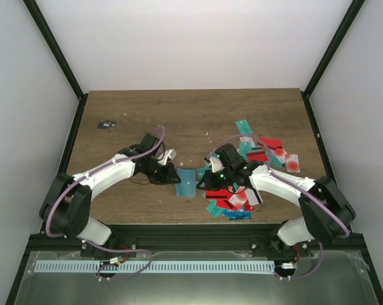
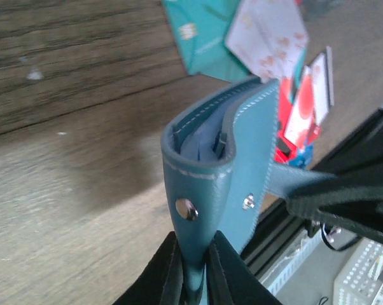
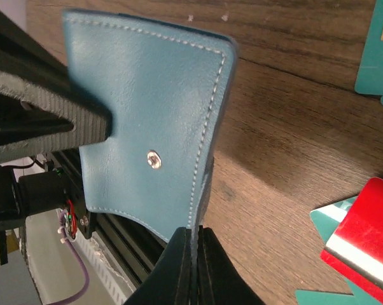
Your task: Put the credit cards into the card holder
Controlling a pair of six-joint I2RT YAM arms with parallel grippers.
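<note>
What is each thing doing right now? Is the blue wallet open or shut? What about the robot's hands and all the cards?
card holder: unsnapped, partly open, held up between both grippers.
left gripper: shut on the card holder's edge.
right gripper: shut on the card holder's edge.
credit cards: loose in a scattered pile on the table; none visibly in the holder.
</note>
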